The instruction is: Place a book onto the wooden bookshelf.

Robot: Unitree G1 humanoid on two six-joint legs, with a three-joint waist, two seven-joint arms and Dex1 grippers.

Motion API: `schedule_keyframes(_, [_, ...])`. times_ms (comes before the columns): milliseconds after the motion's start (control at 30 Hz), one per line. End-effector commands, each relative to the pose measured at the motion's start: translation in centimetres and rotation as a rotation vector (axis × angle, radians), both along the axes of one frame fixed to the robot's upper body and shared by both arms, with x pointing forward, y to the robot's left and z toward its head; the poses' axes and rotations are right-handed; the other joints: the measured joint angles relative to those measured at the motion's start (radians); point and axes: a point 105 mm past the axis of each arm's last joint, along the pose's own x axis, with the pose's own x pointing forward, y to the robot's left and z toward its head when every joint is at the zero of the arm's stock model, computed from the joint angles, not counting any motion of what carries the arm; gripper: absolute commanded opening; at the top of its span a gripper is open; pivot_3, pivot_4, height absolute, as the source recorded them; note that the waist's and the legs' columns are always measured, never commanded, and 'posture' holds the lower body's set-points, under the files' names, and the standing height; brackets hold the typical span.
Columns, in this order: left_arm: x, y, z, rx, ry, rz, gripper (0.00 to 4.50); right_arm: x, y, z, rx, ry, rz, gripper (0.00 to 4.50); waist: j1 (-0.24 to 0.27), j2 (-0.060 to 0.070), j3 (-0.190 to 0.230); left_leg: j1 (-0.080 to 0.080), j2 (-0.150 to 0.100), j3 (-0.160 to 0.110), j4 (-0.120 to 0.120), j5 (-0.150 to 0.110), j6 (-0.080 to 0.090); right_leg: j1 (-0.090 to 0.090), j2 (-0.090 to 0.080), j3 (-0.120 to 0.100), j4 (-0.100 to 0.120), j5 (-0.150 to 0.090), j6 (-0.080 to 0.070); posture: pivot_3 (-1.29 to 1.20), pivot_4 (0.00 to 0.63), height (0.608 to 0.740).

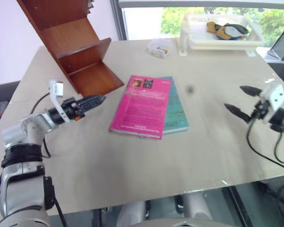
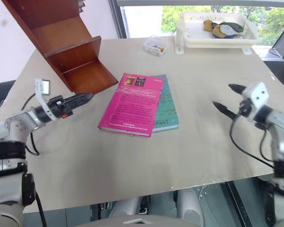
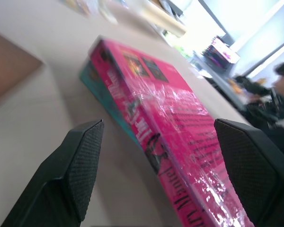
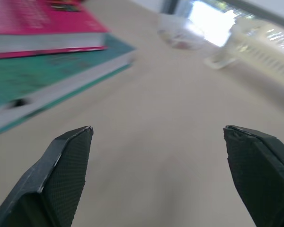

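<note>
book: the pink book (image 1: 141, 107) is lying flat on the tabletop (image 1: 146, 165), stacked on a teal book (image 1: 176, 113) that peeks out along its far side. nothing is holding it yet.
left gripper: the left gripper (image 1: 95, 100) sits low and level just off the pink book's spine side, fingers spread wide and empty. in the left wrist view the spine runs right between them.
right gripper: the right gripper (image 1: 243, 100) is well apart from the books on the other side, fingers also wide open, holding nothing.
bookshelf: the wooden bookshelf (image 1: 75, 52) is turned at an angle at the back left corner, its open compartments facing the books, close to the left arm.
risk 1: my guess is the fingers could pinch both books at once, since the pink one sits right on the teal one.
risk 2: the cover looks shiny, like plastic wrap, so a shallow grab on the edge could slip.
risk 3: pushing in from the side might just shove the stack across the tabletop instead of getting under it.
risk 4: the shelf is open at the front, so a book dropped in sloppily might slide back out.
</note>
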Motion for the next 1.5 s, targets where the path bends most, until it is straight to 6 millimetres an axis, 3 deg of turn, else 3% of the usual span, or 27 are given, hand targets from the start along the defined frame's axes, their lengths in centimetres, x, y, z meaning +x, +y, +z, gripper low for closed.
schedule_keyframes(33, [0.4,-0.1,1.3,-0.167,0.102,-0.054,4.0,-5.6,3.3,2.1,0.065,0.078,0.219,4.5,0.0,-0.002,0.0,-0.002,-0.001,0.0,0.001,0.0,0.001,0.0,0.001,-0.003,-0.001,0.0,0.0,0.0,0.15,0.74])
schedule_keyframes(200, [0.9,-0.9,-0.3,-0.151,0.232,-0.066,4.0,-9.9,5.2,2.1,0.098,0.215,0.349,4.5,-0.013,-0.005,0.0,0.007,0.002,0.004,0.002,-0.002,0.003,0.005,0.002,0.005,-0.001,-0.001,0.001,0.0,0.15,0.74])
schedule_keyframes(267, [0.9,-1.5,-1.2,-0.14,0.294,-0.081,4.0,-10.6,5.8,2.4,0.108,0.225,0.371,4.5,-0.008,-0.009,0.0,0.011,0.004,0.004,0.002,-0.002,0.003,0.008,0.002,0.005,-0.001,-0.003,0.004,0.0,0.15,0.74])
schedule_keyframes(633, [1.0,-3.8,-3.3,-0.137,0.372,-0.13,4.0,-10.1,6.2,2.6,0.091,0.202,0.346,4.5,0.014,-0.015,0.0,0.008,0.005,0.003,0.003,-0.002,0.003,0.007,0.002,0.005,-0.001,-0.001,0.0,0.0,0.15,0.74])
schedule_keyframes(900, [0.6,-6.4,-3.5,-0.192,0.4,-0.244,4.0,-10.0,6.1,2.5,0.071,0.197,0.348,4.5,0.025,-0.016,0.0,0.008,0.004,0.003,0.003,-0.002,0.003,0.007,0.002,0.005,-0.001,-0.001,0.0,0.0,0.15,0.74])
schedule_keyframes(1000, [0.5,-6.7,-3.4,-0.212,0.406,-0.264,3.17,-10.0,6.1,2.4,0.072,0.196,0.348,4.5,0.025,-0.016,0.0,0.008,0.004,0.003,0.003,-0.002,0.003,0.007,0.002,0.005,-0.001,-0.001,0.0,0.0,0.15,0.74])
schedule_keyframes(1167, [0.7,-6.8,-3.2,-0.222,0.393,-0.259,0.85,-10.1,6.0,2.4,0.074,0.193,0.345,4.5,0.025,-0.016,0.0,0.008,0.005,0.003,0.003,-0.002,0.003,0.007,0.002,0.005,-0.001,-0.001,0.0,0.0,0.15,0.74])
schedule_keyframes(1200, [0.8,-6.7,-3.1,-0.224,0.384,-0.254,0.57,-10.1,5.9,2.4,0.075,0.192,0.344,4.5,0.025,-0.016,0.0,0.008,0.005,0.003,0.003,-0.002,0.003,0.007,0.002,0.005,-0.001,-0.001,0.0,0.0,0.15,0.74])
schedule_keyframes(1367, [1.2,-6.3,-2.1,-0.213,0.313,-0.243,0.45,-9.8,5.5,2.4,0.078,0.184,0.329,4.5,0.025,-0.016,0.0,0.008,0.005,0.003,0.003,-0.002,0.003,0.007,0.002,0.005,-0.001,0.0,0.0,0.0,0.15,0.74])
schedule_keyframes(1500, [1.5,-7.1,1.7,-0.207,0.137,-0.336,0.45,-9.0,4.0,2.9,0.1,0.154,0.273,4.5,0.026,-0.016,0.001,0.008,0.005,0.003,0.003,-0.002,0.003,0.007,0.002,0.005,-0.001,0.0,0.0,0.0,0.15,0.74])
